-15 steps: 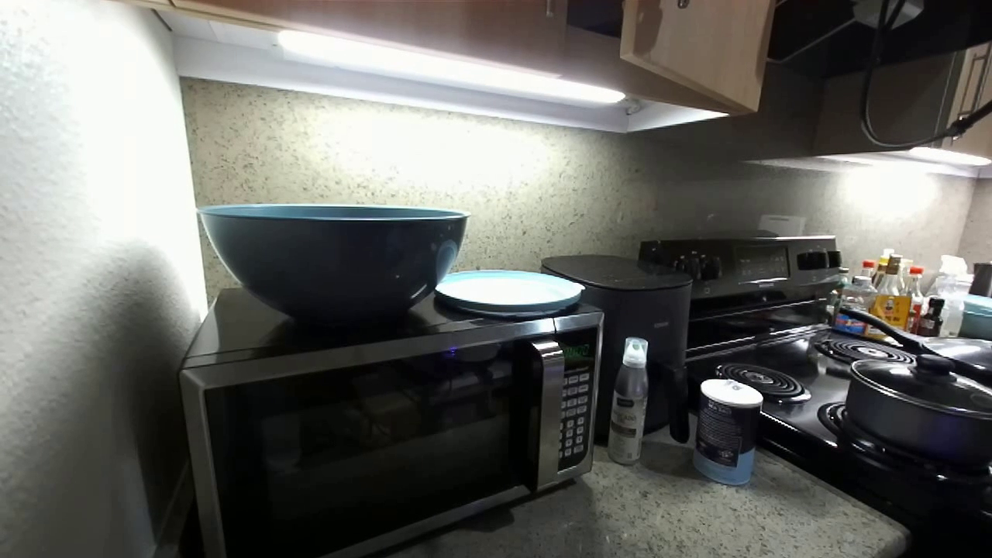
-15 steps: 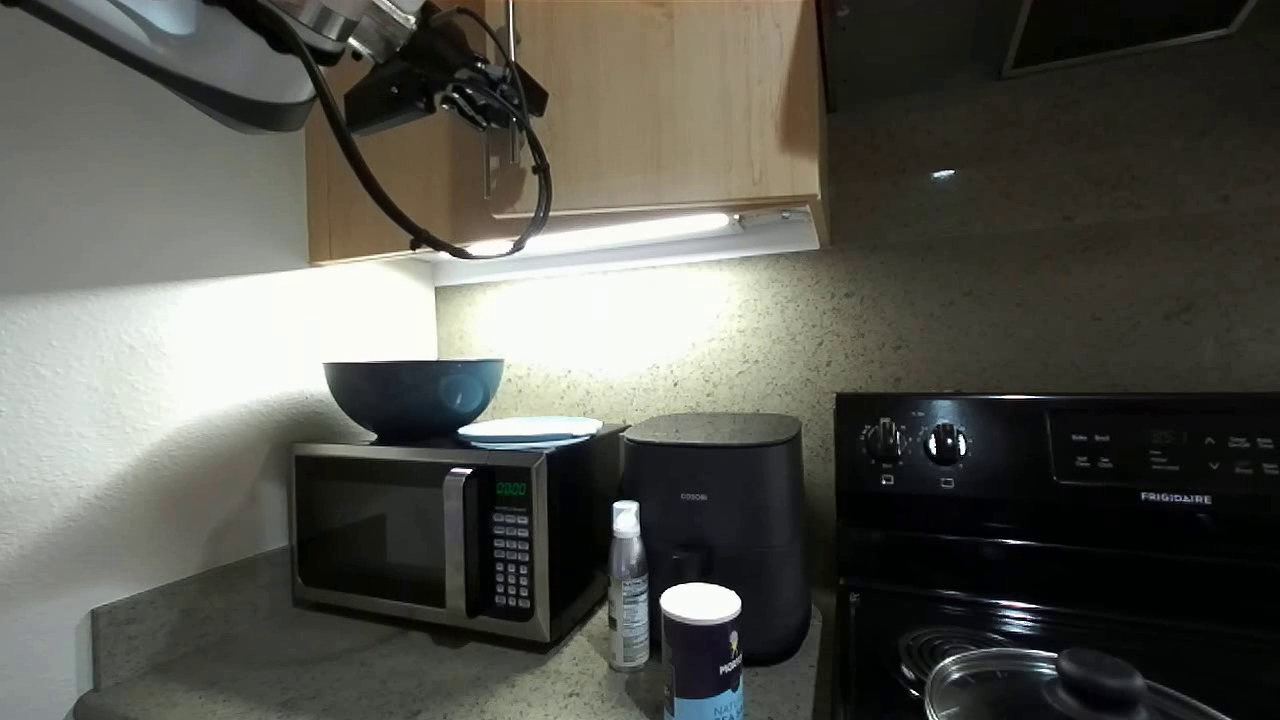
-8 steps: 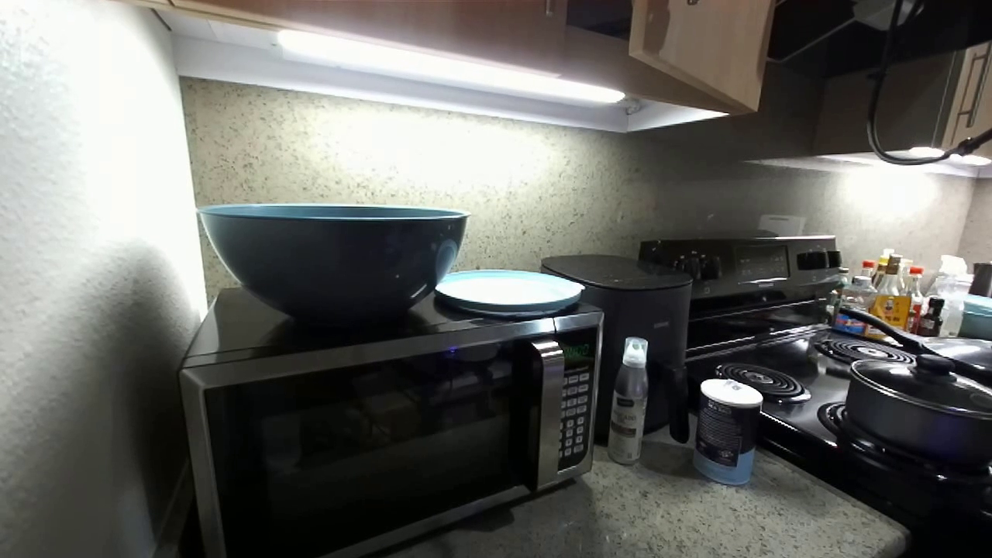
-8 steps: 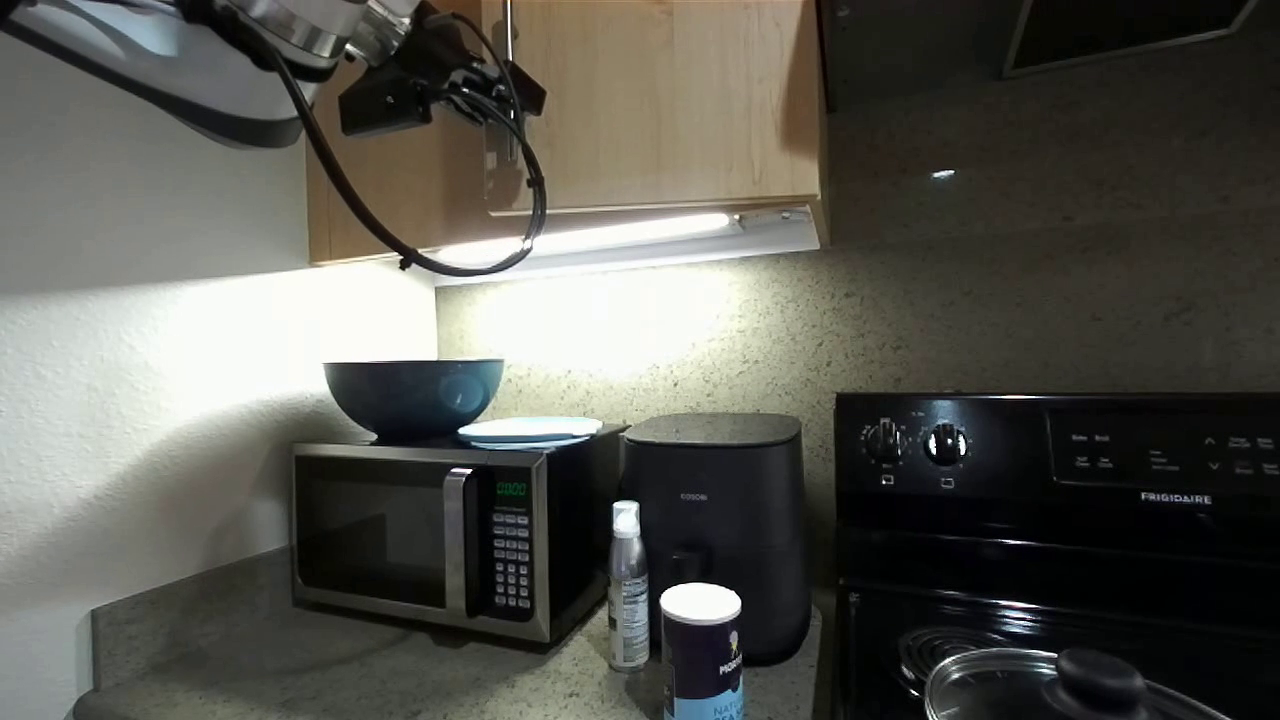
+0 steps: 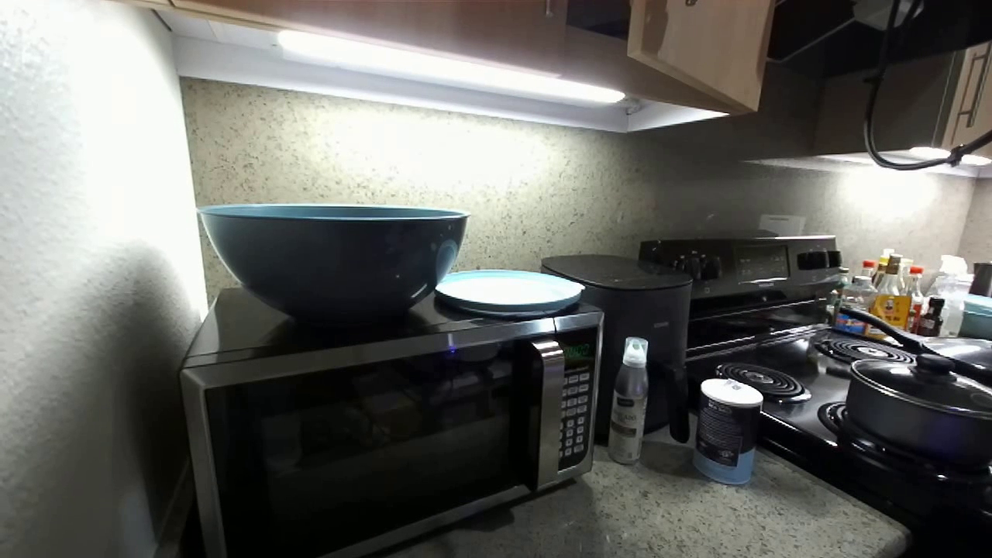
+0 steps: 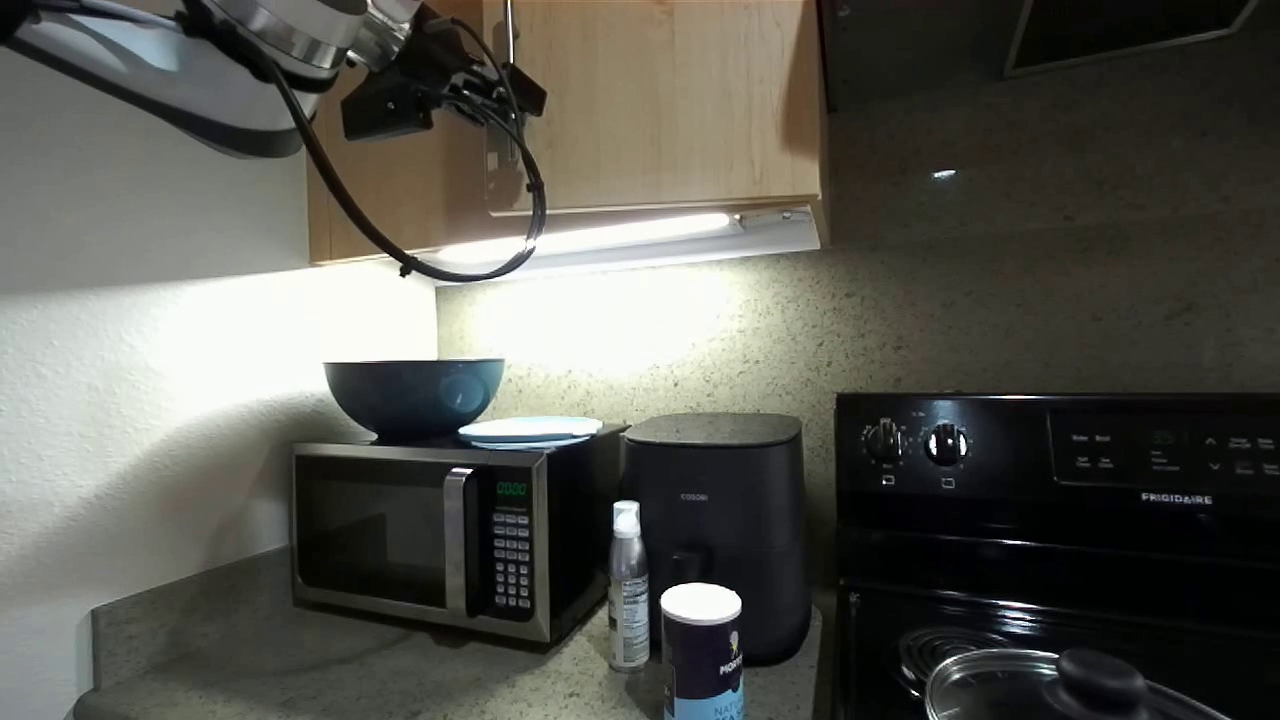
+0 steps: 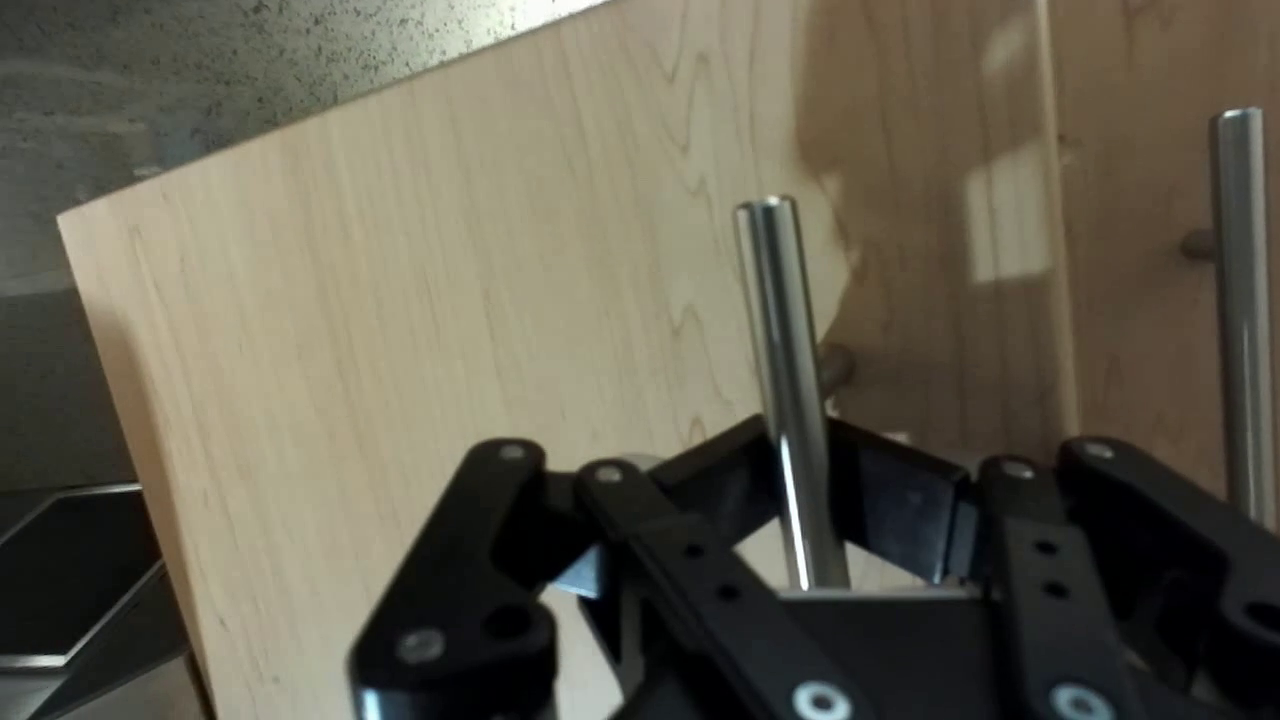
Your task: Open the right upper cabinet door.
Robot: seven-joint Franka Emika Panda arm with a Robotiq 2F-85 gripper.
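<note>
The right upper cabinet door (image 7: 420, 280) is a light tan wood panel, also seen in both exterior views (image 5: 701, 50) (image 6: 670, 100). It stands ajar, with a dark gap beside its free edge in an exterior view. Its metal bar handle (image 7: 772, 270) runs between my gripper's fingers in the wrist view. My gripper (image 7: 802, 440) is shut on this bar, its fingertips closing around it near the panel. In an exterior view my gripper (image 6: 512, 100) is at the door's free edge, partly covered by cables. The handle's lower part is hidden behind the gripper in the wrist view.
The twin door (image 7: 1140, 330) with its own bar handle (image 7: 1243, 300) is beside it. Below are a microwave (image 6: 370, 525), a bowl (image 6: 410, 400), an air fryer (image 6: 720, 540), a spray bottle (image 6: 628, 600) and a stove (image 6: 1000, 560). A wall (image 6: 150, 400) stands beside the arm.
The door's free edge has swung slightly further outward over the last second, with the gripper on its handle. The arm and hanging cable have dropped a little. The last half second shows almost no motion.
</note>
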